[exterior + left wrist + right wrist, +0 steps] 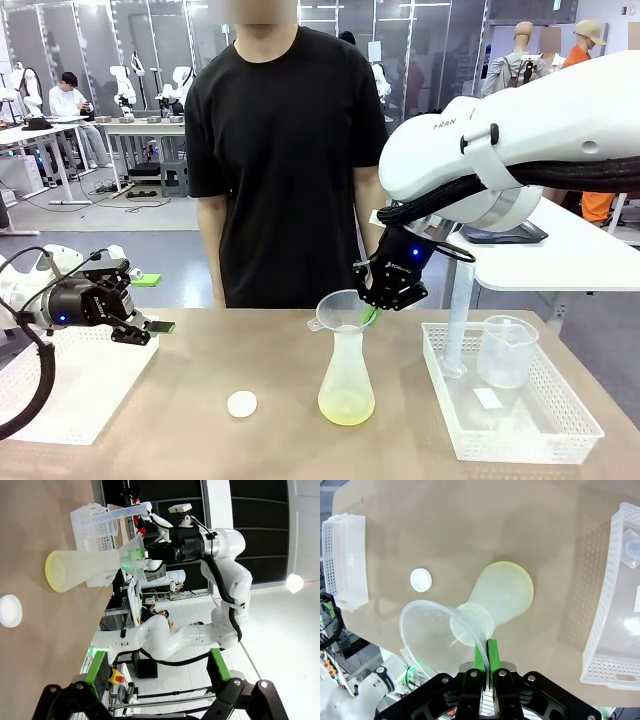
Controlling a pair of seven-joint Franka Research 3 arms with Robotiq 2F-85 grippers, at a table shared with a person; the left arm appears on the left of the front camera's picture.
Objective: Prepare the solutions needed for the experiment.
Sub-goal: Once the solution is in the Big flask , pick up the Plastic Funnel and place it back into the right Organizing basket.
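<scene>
Solutions (pixel 346 405): front – shallow yellow-green layer in flask (pixel 346 365) bottom, just below right pincer (pixel 372 315), which is clenched on funnel (pixel 338 308) rim. Left wrist – left pincer (pixel 157 662) released, liquid well ahead of it. Right wrist – liquid beyond the pinching jaws

Bare tabletop (pixel 250 350) lies open between the left tray (pixel 90 380) and the flask (pixel 346 385), apart from a small white cap (pixel 241 403). Above the flask, the funnel (pixel 338 308) and the right gripper (pixel 369 316) pinching its rim block the way. The basket (pixel 530 443) with its beaker (pixel 506 350) and cylinder (pixel 457 330) fills the right side.
</scene>
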